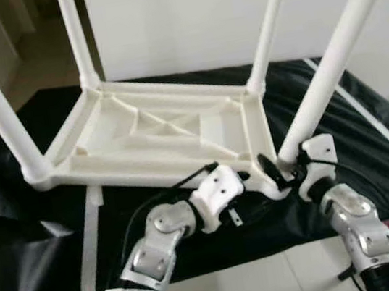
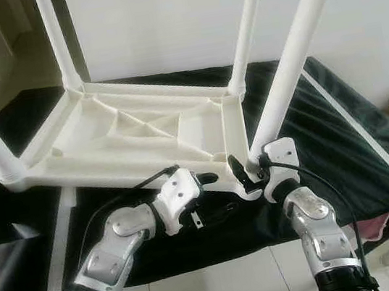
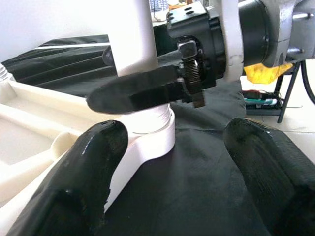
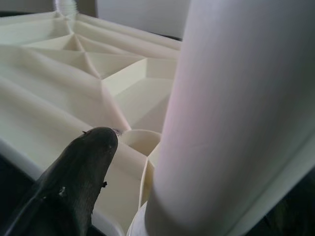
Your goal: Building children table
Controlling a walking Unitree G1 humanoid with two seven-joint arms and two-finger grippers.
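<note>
I have my right gripper (image 2: 251, 173) open around the fourth leg (image 2: 292, 65) at the tabletop's (image 2: 142, 135) near right corner socket, leg rising steeply away. My left gripper (image 3: 172, 162), fingers spread and empty, sits just beside that corner.

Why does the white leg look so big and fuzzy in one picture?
In the right wrist view the leg sits right against the camera, so it looms soft and out of focus, beside a blurry finger. In the left eye view the same leg looks thin and fairly sharp; the wall behind glares bright.
</note>
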